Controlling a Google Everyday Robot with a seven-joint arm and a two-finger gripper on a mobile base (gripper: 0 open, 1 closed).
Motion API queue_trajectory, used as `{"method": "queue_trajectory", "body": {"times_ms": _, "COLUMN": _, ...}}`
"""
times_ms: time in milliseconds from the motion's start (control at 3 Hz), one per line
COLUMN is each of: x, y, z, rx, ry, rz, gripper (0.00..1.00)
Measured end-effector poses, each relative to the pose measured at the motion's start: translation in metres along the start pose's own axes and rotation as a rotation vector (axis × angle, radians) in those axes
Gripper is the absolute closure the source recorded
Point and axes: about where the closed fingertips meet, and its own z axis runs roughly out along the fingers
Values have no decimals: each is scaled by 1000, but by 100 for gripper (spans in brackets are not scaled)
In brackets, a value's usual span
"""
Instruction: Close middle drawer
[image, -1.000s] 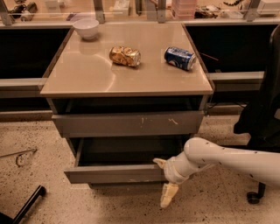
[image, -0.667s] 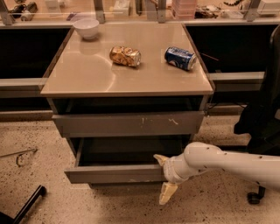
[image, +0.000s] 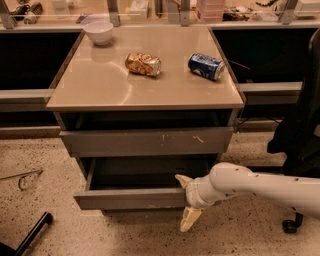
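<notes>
Grey middle drawer (image: 125, 199) pulled well out beneath the scratched top front (image: 150, 141), end effector (image: 186, 199) spread wide at its right end (clamped on nothing), so risk of skewing and jamming if pushed off-centre, or of slipping past the edge.

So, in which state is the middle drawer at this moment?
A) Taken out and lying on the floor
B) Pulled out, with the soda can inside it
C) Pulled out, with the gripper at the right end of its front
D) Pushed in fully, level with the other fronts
C: the middle drawer stands out from the cabinet with its grey inner box showing, and the open gripper is at the front's right end.
</notes>
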Motion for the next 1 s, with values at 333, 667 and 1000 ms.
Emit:
{"method": "queue_trajectory", "body": {"times_ms": 333, "x": 6, "y": 15, "z": 1, "rx": -13, "ry": 2, "rz": 32, "gripper": 0}}
{"method": "queue_trajectory", "body": {"times_ms": 667, "x": 15, "y": 42, "z": 6, "rx": -20, "ry": -18, "rz": 89, "gripper": 0}}
{"method": "queue_trajectory", "body": {"times_ms": 1000, "x": 24, "y": 57, "z": 19, "rx": -28, "ry": -38, "rz": 115, "gripper": 0}}
